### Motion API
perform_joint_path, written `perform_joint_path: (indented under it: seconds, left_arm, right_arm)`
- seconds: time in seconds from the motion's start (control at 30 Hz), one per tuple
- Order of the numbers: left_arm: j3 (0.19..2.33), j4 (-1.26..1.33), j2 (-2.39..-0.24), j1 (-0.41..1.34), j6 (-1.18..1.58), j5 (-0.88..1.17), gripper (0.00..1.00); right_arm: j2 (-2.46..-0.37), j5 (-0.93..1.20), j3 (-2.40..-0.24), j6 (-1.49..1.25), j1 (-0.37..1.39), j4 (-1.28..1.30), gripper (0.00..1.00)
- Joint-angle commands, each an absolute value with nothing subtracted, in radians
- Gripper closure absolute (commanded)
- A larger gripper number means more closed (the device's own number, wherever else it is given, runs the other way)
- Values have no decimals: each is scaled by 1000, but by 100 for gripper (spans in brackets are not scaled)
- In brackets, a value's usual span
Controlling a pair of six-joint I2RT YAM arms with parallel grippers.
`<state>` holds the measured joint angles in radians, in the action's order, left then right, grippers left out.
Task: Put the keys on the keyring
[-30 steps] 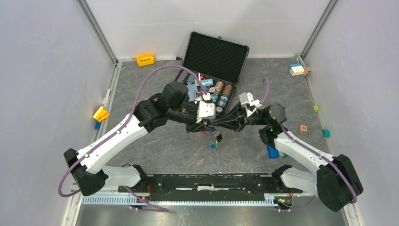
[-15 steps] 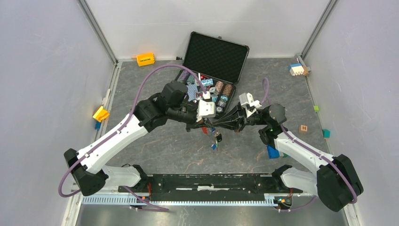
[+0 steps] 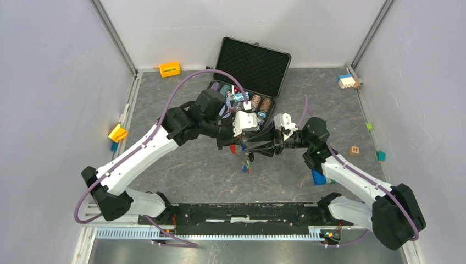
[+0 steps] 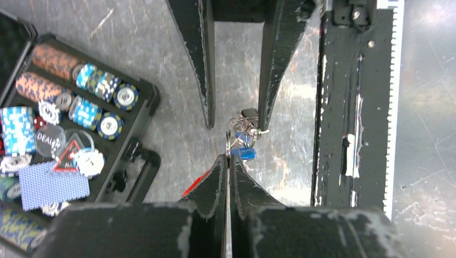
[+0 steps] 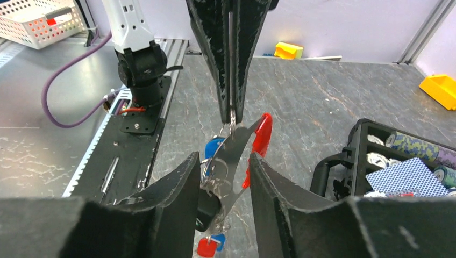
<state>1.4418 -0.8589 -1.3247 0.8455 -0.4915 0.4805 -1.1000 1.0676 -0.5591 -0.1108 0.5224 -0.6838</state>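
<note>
Left gripper [image 4: 228,157] on half-hidden keyring [image 5: 262,134]

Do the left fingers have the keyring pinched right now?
Yes, in the right wrist view the left fingers meet on the keyring, the keys hanging below.

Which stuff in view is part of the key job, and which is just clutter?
Job:
keys
keyring
left end effector, pinching the keyring
right end effector

Clutter:
case of poker chips
orange brick
yellow block
wooden cube
</note>
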Motion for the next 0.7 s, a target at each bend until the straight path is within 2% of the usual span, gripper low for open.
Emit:
perform_joint_path:
  seconds: [0.0,0.67]
  left_arm:
    - [1557,-1004,-1360,853,-471,378,98]
    - [1771,-1194,-1532,873,-226,145,98]
  right_arm:
    - [-1078,1040,-600,-18,521,-604,55]
    - [-1069,985,-597,27,518,-564,51]
